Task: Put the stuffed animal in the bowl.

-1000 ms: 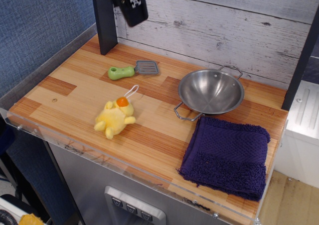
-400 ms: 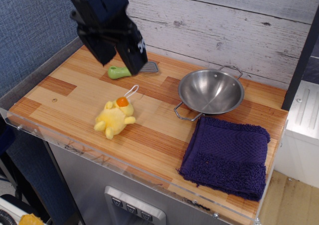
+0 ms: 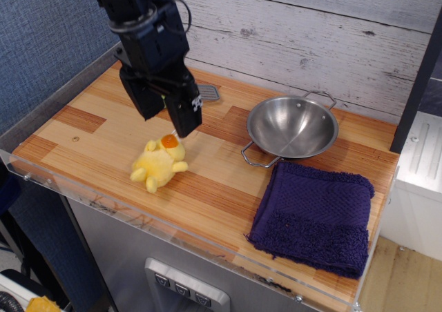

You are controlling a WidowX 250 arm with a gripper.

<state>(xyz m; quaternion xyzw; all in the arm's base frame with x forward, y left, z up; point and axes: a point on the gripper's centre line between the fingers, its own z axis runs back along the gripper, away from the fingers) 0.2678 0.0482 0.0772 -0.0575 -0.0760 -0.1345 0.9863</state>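
Note:
The yellow plush duck [image 3: 159,163] lies on the wooden counter at front left, orange beak up. Its white loop string is mostly hidden behind my gripper. My black gripper [image 3: 166,122] hangs just above and behind the duck, open, with its two fingers pointing down and a gap between them; nothing is held. The steel bowl [image 3: 292,127] with wire loop handles sits empty to the right, well apart from the duck.
A dark purple folded towel [image 3: 315,216] lies in front of the bowl at the right. The toy spatula's grey blade [image 3: 208,92] peeks out behind my gripper; its green handle is hidden. A wood-plank wall [image 3: 311,36] stands behind.
My gripper has come down from the top of the view and forward, now standing low over the duck and covering the spatula's handle. The duck and the bowl have not moved.

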